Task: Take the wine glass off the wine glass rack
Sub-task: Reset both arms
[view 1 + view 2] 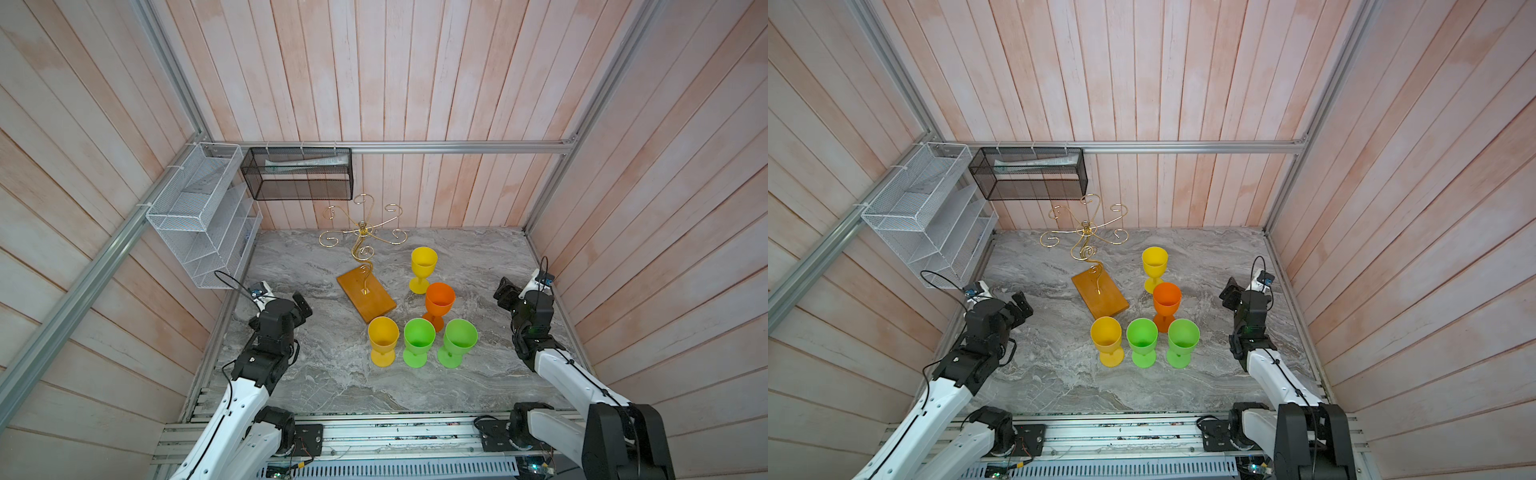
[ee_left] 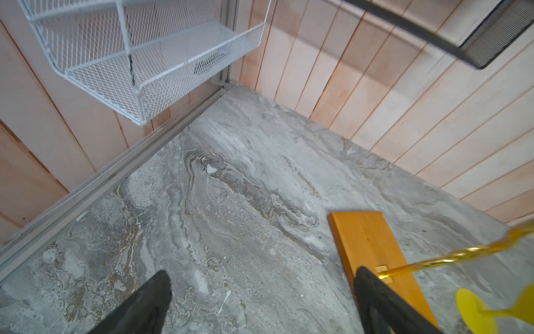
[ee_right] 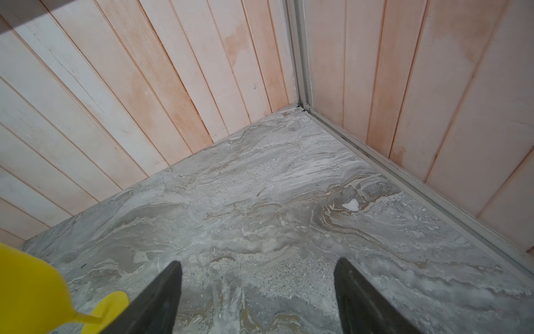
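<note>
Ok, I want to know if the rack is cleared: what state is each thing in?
Rack: standing, no glass hanging on it.
Far yellow glass: upright on the table.
Orange glass: upright on the table.
Near yellow glass: upright on the table.
Middle green glass: upright.
Outer green glass: upright.
Black basket: hanging, something pale inside.
Left gripper: open, empty.
Right gripper: open, empty.

wine glass rack (image 1: 362,232): gold wire, wood base | table (image 1: 332,374): grey marble, matt
</note>
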